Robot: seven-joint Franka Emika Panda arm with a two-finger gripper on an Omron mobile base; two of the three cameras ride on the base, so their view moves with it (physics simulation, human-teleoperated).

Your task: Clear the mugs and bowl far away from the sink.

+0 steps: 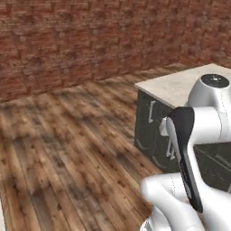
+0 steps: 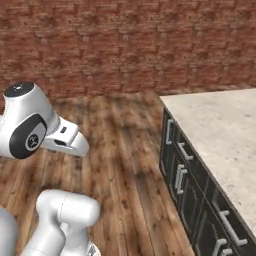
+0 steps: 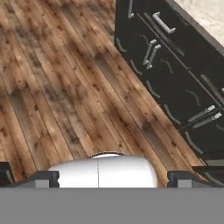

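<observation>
The mugs, the bowl and the sink are out of view. In the hand view my gripper (image 3: 112, 177) points down at the wooden floor (image 3: 57, 87). Its two dark fingertips (image 3: 43, 178) stand far apart at the bottom, open, with nothing between them. The white arm (image 1: 198, 122) is folded up close to the base beside a black cabinet block.
A pale stone counter (image 2: 225, 135) on black cabinets with silver handles (image 2: 182, 180) stands to the right; its corner (image 1: 180, 88) lies just ahead of the arm. The cabinet fronts (image 3: 175, 78) run along the floor. A brick wall (image 1: 90, 40) closes the back. Open plank floor (image 1: 67, 149) lies to the left.
</observation>
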